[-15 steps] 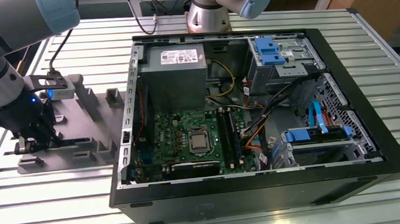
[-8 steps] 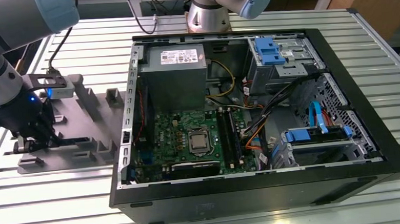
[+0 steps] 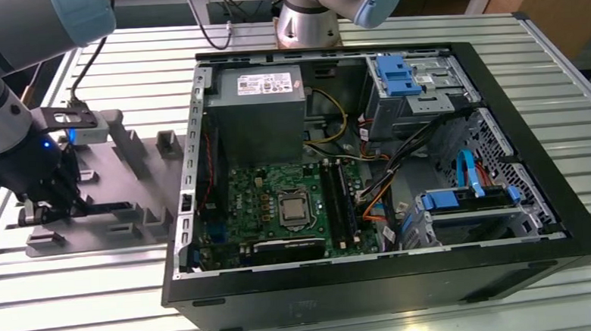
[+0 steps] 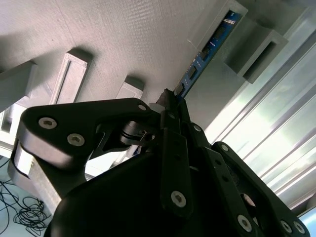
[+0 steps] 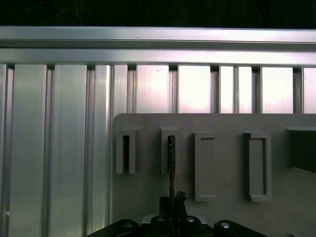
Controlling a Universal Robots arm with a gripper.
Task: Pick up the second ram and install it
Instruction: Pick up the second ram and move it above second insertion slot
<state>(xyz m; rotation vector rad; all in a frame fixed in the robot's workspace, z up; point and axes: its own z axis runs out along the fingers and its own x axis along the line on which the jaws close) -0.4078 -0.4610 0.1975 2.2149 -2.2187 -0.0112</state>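
Note:
The second ram (image 4: pixel 205 52) is a slim blue-green stick. It stands on edge on the grey fixture plate (image 5: pixel 222 123), and its far end sits in a slotted grey block (image 5: pixel 171 140). In the first wrist view the ram (image 5: pixel 171 170) shows as a thin dark line. My gripper (image 4: pixel 170 101) is shut on its near end, with one black finger on each side. In the exterior view the gripper (image 3: pixel 37 212) hangs low over the fixture plate (image 3: pixel 139 170), at that view's left, outside the computer case.
The open computer case (image 3: pixel 541 221) lies to the exterior view's right, with the motherboard (image 3: pixel 267 193) and its black memory slots (image 3: pixel 336 205) inside. Other grey fixture blocks (image 5: pixel 256 165) stand on the plate. The slatted aluminium table (image 3: pixel 69 299) surrounds everything.

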